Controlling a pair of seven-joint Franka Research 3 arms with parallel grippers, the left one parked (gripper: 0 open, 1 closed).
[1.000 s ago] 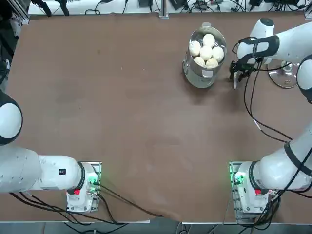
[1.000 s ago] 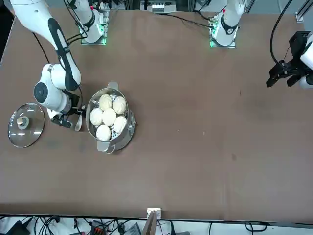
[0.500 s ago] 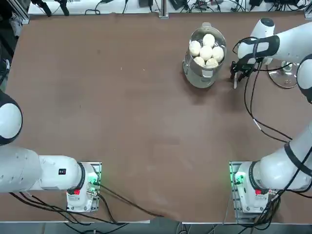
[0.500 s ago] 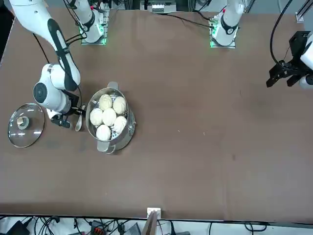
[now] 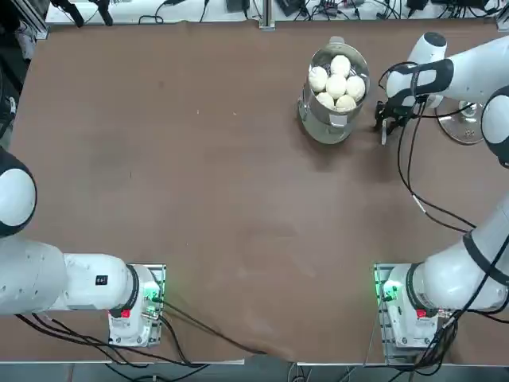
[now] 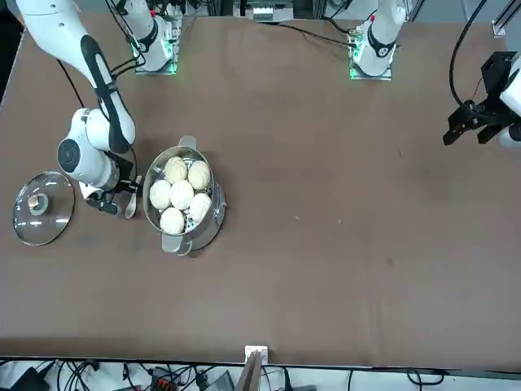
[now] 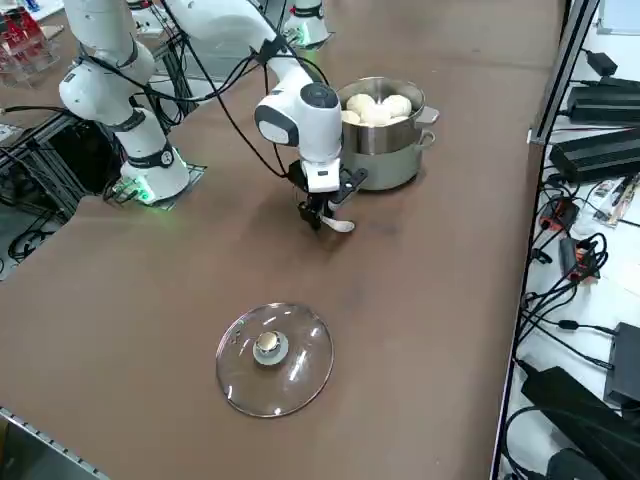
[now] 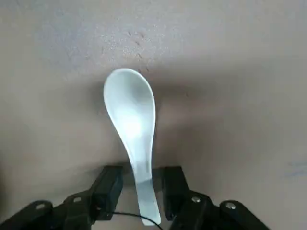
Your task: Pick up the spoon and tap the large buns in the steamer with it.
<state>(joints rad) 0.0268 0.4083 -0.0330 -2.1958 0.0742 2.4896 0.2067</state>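
Top view, contents by descending size.

Table point(image 5: 199, 199): brown top, bearing all items below.

Right arm point(image 5: 469, 68): white, reaching across the far right part of the table, wrist bent down toward the surface beside the steamer. In the front view it point(image 6: 89, 138) stands between lid and steamer.

Steamer point(image 5: 326, 123): round shiny steel pot, tall-sided, small side handles, upright near the far edge, uncovered. Also seen from the side point(image 7: 385, 150).

Lid point(image 7: 275, 358): round glass, central knob, lying flat on the table, well apart from the steamer on the arm's other side. Front view point(image 6: 38, 207) shows the same.

Buns point(image 5: 336, 82): six, smooth and white, clustered inside the steamer, tops near the rim. Front view point(image 6: 181, 194); side view point(image 7: 372, 107).

Right gripper point(image 8: 139, 186) point(image 7: 318, 208): black, low over the table just beside the steamer. Fingers point(image 8: 109, 184) stand part-open, one on each side of the spoon's handle, close to it; whether they yet touch it cannot be told.

Spoon point(image 8: 132, 129): small, white, short-handled, lying on the table beside the steamer, bowl up, handle end between the fingers. Bowl shows past the gripper in the side view point(image 7: 340, 224) and front view point(image 6: 129, 206).
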